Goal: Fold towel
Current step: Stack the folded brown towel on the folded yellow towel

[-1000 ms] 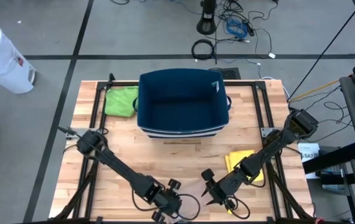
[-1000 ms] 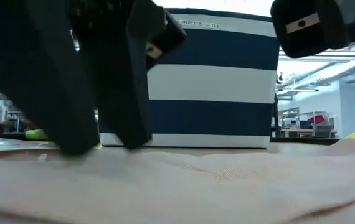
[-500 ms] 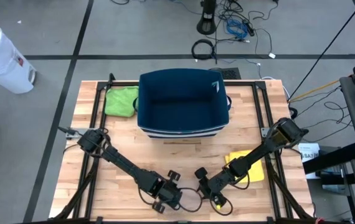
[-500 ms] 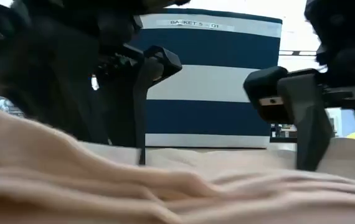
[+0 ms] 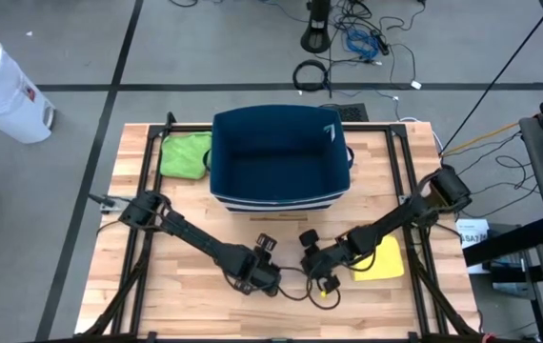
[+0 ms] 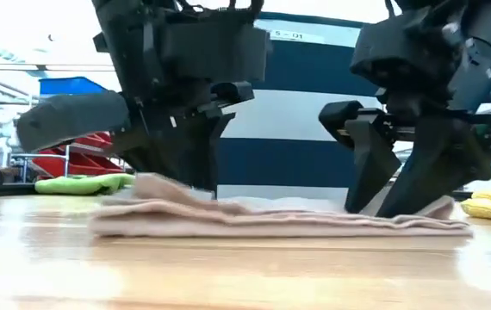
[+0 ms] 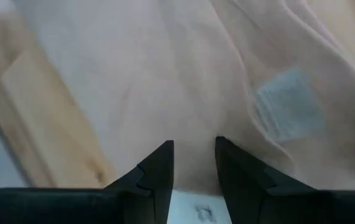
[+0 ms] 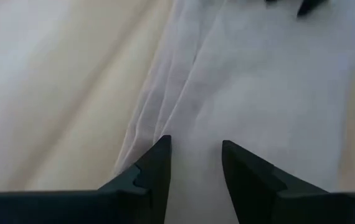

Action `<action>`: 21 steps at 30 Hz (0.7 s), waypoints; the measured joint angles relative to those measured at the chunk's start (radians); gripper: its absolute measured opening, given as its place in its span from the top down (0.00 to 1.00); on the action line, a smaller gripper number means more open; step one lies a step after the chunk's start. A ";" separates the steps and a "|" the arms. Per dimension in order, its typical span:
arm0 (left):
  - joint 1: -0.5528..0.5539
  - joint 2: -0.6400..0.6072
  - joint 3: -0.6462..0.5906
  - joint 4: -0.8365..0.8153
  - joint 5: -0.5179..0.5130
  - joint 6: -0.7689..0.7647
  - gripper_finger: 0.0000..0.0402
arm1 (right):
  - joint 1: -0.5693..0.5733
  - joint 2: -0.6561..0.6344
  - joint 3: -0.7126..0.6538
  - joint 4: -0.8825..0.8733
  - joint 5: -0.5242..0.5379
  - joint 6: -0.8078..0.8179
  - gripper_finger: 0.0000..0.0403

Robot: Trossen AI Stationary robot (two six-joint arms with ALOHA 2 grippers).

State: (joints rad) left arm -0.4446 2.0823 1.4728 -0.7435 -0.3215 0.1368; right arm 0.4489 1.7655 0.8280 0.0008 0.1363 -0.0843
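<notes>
- High view: my left jaws point(image 5: 264, 270) and right jaws point(image 5: 314, 266) sit close together near the front of the worktop point(image 5: 186, 205), at about 6 o'clock from the blue basket point(image 5: 280, 157). The towel point(image 5: 291, 279) is hard to pick out against the wood here; it lies between and under both jaws, equally near each arm.
- Low view: the towel point(image 6: 271, 220) lies flat and bunched in layers, its long axis running 9 to 3 o'clock, with one set of jaws pressed down at each end.
- Left wrist view: cloth point(image 7: 184, 81) shows below, through the open gap between my fingers point(image 7: 159, 171), so I judge these jaws not yet to be pinching the towel.
- Right wrist view: same here, folds of towel point(image 8: 252, 81) lie below the part-open fingers point(image 8: 156, 165).
</notes>
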 joint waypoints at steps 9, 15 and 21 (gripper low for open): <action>-0.023 -0.100 -0.001 -0.001 -0.102 0.005 0.69 | 0.031 -0.133 -0.002 -0.085 -0.009 0.016 0.68; -0.067 -0.129 0.028 0.109 -0.125 -0.016 0.69 | 0.037 -0.190 -0.002 -0.029 -0.014 0.016 0.67; -0.146 -0.132 0.054 0.228 -0.123 -0.021 0.69 | 0.037 -0.153 -0.002 0.044 -0.037 0.019 0.52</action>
State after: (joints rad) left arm -0.5902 1.9507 1.5267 -0.5153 -0.4450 0.1156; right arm 0.4862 1.6124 0.8263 0.0451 0.0992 -0.0650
